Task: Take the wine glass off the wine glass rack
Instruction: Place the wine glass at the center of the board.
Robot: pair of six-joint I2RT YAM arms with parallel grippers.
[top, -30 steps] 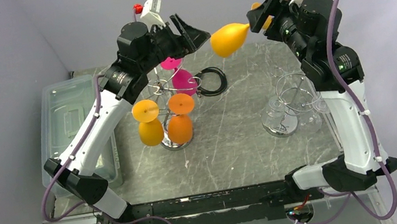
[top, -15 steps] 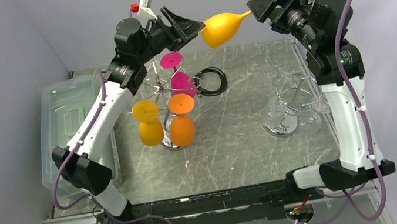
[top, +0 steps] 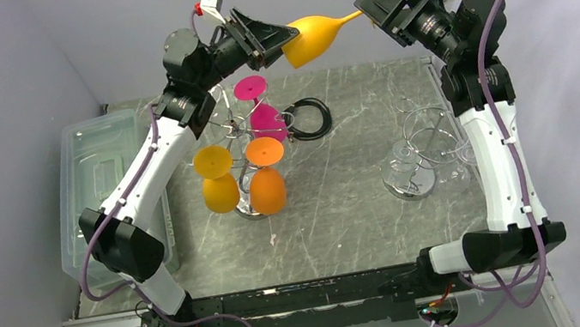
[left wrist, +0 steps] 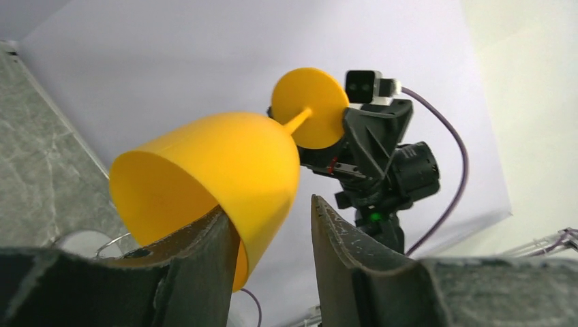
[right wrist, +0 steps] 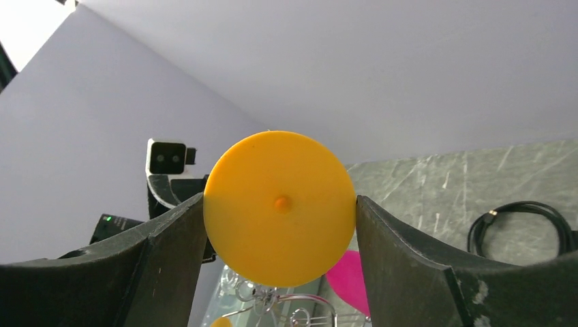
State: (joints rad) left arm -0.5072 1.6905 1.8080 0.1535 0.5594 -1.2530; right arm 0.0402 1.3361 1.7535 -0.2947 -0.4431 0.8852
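The yellow wine glass [top: 310, 39] lies sideways in the air above the far edge of the table [top: 337, 208], held between the two arms. The right gripper [top: 379, 18] is clamped on its foot, both fingers pressing the disc's edge. The left gripper [top: 283, 43] has its fingers apart, straddling the bowl's wall at the rim: one finger touches it, and a gap shows beside the other.

The wine glass rack [top: 411, 182] stands lower right, well apart from the glass. At left a smaller rack [top: 252, 211] carries three hanging glasses [top: 266, 189], bowls down: one yellow, one orange, one magenta. One coiled black cable [top: 310, 117] lies just behind it. One clear plastic bin [top: 103, 183] sits at the table's left edge.
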